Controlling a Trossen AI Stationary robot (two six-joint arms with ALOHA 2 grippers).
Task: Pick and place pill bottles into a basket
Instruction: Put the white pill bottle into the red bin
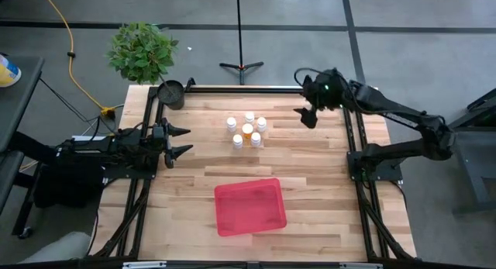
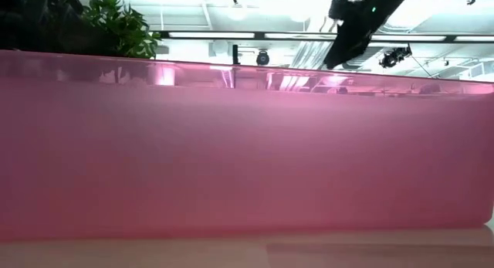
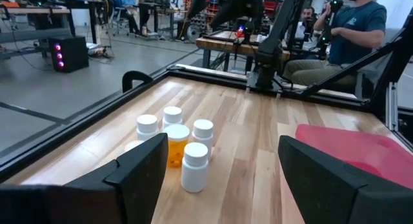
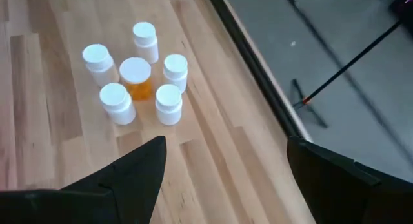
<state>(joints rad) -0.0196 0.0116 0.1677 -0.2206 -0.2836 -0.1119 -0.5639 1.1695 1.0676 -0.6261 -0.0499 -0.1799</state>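
Five pill bottles (image 1: 248, 131), white round caps, four pale around one amber-orange, cluster upright toward 12 o'clock of the pale plank-wood tabletop (image 1: 310, 176), with the empty red plastic basket (image 1: 249, 206), rounded corners, well apart at 6 o'clock. Left gripper (image 1: 184, 141) at 9 o'clock and right gripper (image 1: 307, 116) hanging at 1 o'clock both have jaws spread, holding nothing. Low view is almost all blocked by the basket's translucent wall; potted plant (image 1: 142, 50) and black pot (image 1: 171, 92) sit at 11 o'clock, grey floor around, seated people blurry beyond.
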